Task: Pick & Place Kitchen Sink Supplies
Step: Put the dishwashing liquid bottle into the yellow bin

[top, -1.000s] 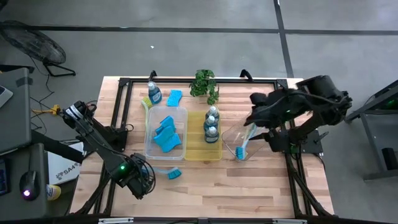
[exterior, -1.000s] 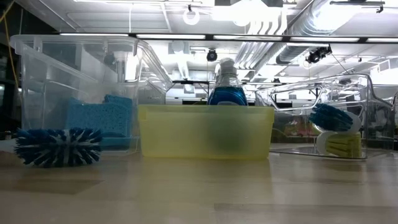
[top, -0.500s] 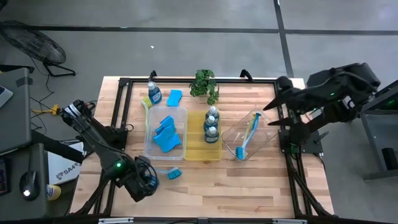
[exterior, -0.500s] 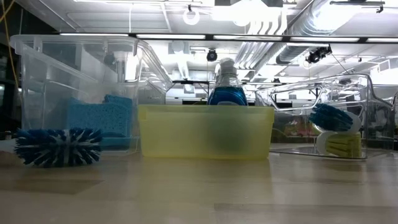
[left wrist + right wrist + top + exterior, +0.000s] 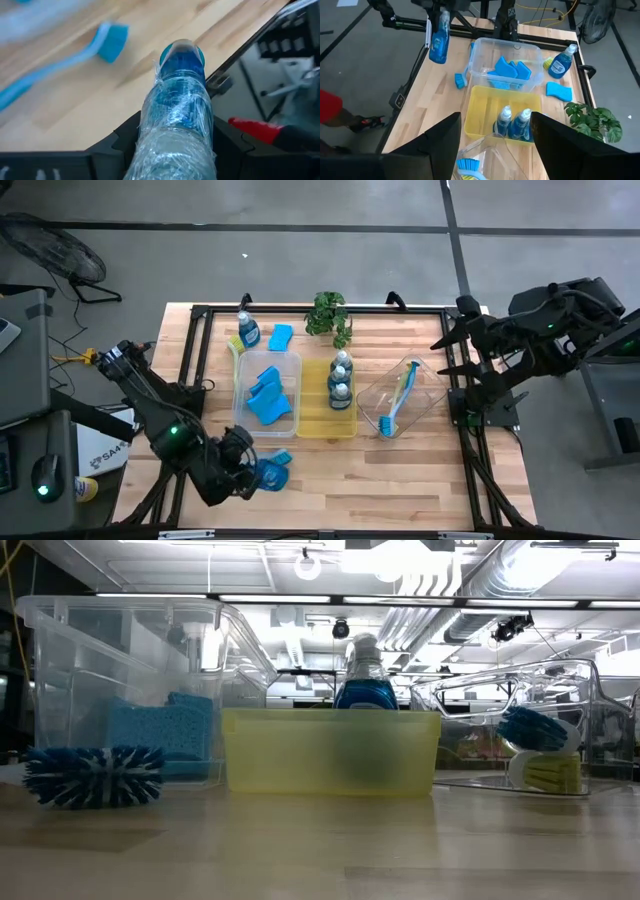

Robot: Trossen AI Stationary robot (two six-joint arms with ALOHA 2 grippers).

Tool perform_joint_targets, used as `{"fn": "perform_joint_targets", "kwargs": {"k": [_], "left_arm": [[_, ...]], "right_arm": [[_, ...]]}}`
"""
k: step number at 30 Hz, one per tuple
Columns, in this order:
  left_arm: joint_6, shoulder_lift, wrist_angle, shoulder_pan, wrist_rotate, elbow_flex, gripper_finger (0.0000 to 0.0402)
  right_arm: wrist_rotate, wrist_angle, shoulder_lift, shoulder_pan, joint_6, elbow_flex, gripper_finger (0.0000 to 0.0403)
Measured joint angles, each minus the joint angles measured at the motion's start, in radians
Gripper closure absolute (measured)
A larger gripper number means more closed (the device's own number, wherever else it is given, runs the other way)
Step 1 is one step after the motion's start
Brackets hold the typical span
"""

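Observation:
My left gripper (image 5: 245, 468) is over the table's near left part, shut on a clear bottle of blue dish soap (image 5: 268, 473); the right wrist view shows this bottle (image 5: 438, 42) in the air. A blue-headed dish brush (image 5: 282, 457) lies on the wood beside it. Three soap bottles (image 5: 340, 380) stand in the yellow tray (image 5: 312, 420). Blue sponges (image 5: 268, 395) lie in the clear tray (image 5: 240, 415). Another brush (image 5: 397, 402) lies in the tilted clear tray (image 5: 372, 395). A bottle (image 5: 247, 330) and a sponge (image 5: 281, 336) sit at the far left. My right gripper (image 5: 448, 357) is open at the table's right edge. My left gripper pinches the soap bottle's body (image 5: 175, 125) between its two fingers (image 5: 125, 142). The bottle lies along the fingers, with its round base (image 5: 182, 51) pointing away from them. It comes from above, slanting down. The bottle (image 5: 438, 42) hangs below the fingers, lifted clear of the table.
A small green potted plant (image 5: 330, 315) stands at the far edge. A yellow-green brush (image 5: 236, 346) lies by the far left bottle. Bare wood runs along the near edge (image 5: 400, 480). The low view shows the brush head (image 5: 95, 776) and the trays (image 5: 330, 750), no gripper.
My right arm has drawn back from over the tilted clear tray toward the table's right edge, leaving the brush lying in that tray. My left gripper has moved a little toward the right and turned, and the blue bottle now shows beside the brush head.

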Motion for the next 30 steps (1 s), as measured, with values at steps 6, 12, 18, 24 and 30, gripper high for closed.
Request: {"fn": "perform_joint_targets", "kwargs": {"k": [6,12,18,24,30], "left_arm": [[0.205,0.000,0.002,0.115,-0.043,0.096,0.0238],[0.469,0.000,0.000,0.300,0.014,0.171,0.0239],[0.756,0.000,0.000,0.513,0.130,0.219,0.0239],[1.027,0.000,-0.010,0.729,0.262,0.228,0.0239],[1.284,0.008,-0.015,0.913,0.347,0.228,0.0239]], "right_arm": [[-0.004,0.000,0.000,0.000,-0.013,0.000,0.0171],[-0.007,0.000,0.000,0.000,-0.019,0.000,0.0171],[-0.005,0.000,0.000,0.000,-0.003,0.000,0.0171],[0.065,0.000,0.000,0.000,0.022,0.000,0.0171],[0.134,0.000,0.000,0.000,0.093,0.000,0.0171]]}}
